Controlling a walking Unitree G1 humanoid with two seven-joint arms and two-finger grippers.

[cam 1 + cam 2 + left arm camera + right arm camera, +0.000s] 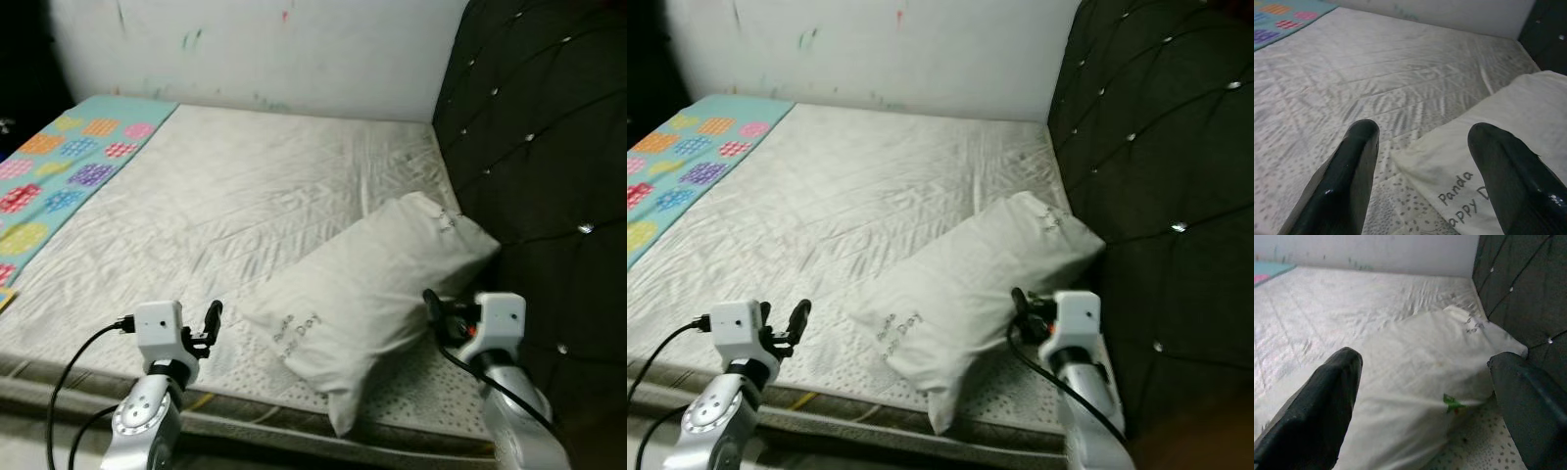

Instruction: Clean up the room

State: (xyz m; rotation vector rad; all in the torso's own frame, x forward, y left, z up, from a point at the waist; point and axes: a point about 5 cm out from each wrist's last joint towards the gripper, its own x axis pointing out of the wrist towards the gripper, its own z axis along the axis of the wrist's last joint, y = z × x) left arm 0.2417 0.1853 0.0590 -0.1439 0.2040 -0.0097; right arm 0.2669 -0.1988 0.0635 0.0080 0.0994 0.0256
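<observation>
Left gripper (211, 321): spread wide, empty, hovering over the near edge of the mattress (235, 186), just left of the pillow's near corner. Right gripper (431, 305): also spread wide and empty, pressed up close to the right flank of the pillow (367, 299), beside the dark tufted headboard (549, 147).

Pillow: white, with grey lettering near its near end, lying slantwise on the right side of the bed, far end touching the headboard, near end overhanging the front edge of the mattress. Probably the thing to straighten first.

Further out: bare quilted mattress, wrinkled, running back to a pale wall (274, 49); a teal blanket with coloured spots (59, 166) along the far left side.

Risks, judged from this: a pinch on loose cover cloth alone could slip and leave the stuffing behind. A pull towards the near side could tip the overhanging end off the bed onto the floor. Uneven closing, one side gripping before the other, could twist the pillow instead of lifting it. On the right, little room between pillow and headboard, so a finger could snag on the tufting. Cables at both wrists could catch on the mattress edge.

Containers: none in sight, nothing held in anything.
</observation>
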